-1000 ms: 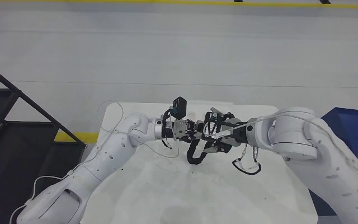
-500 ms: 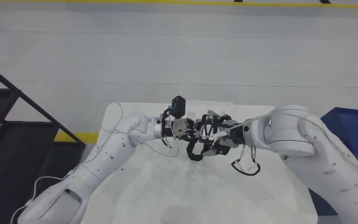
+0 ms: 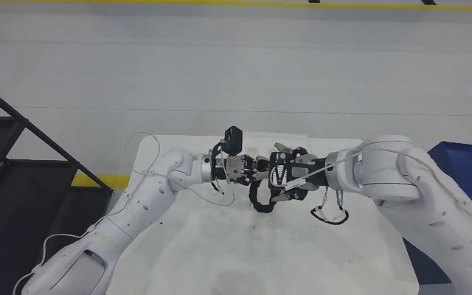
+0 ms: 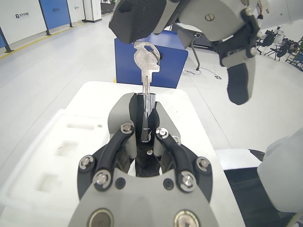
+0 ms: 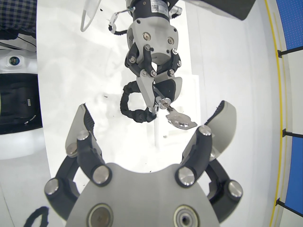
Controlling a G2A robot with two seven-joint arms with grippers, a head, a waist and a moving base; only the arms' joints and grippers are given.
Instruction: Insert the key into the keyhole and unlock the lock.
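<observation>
White desk [image 3: 221, 251] carries a foam tray [image 4: 35, 166] below both arms. The right pincer [image 5: 153, 109] is spread wide on either side of the key's head, gripping nothing. The left pincer [image 4: 144, 109] is clamped on the lock [image 4: 148, 116], holding it raised, likely to brace it for turning. Its black cable loop [image 5: 127, 112] dangles beside the approach. The key [image 4: 146, 60] sits in the keyhole [image 5: 162, 102].

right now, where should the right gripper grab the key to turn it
Grip the key by its flat head, across the two broad faces, approaching end-on: its blade sits in the lock that the left gripper clamps.
</observation>
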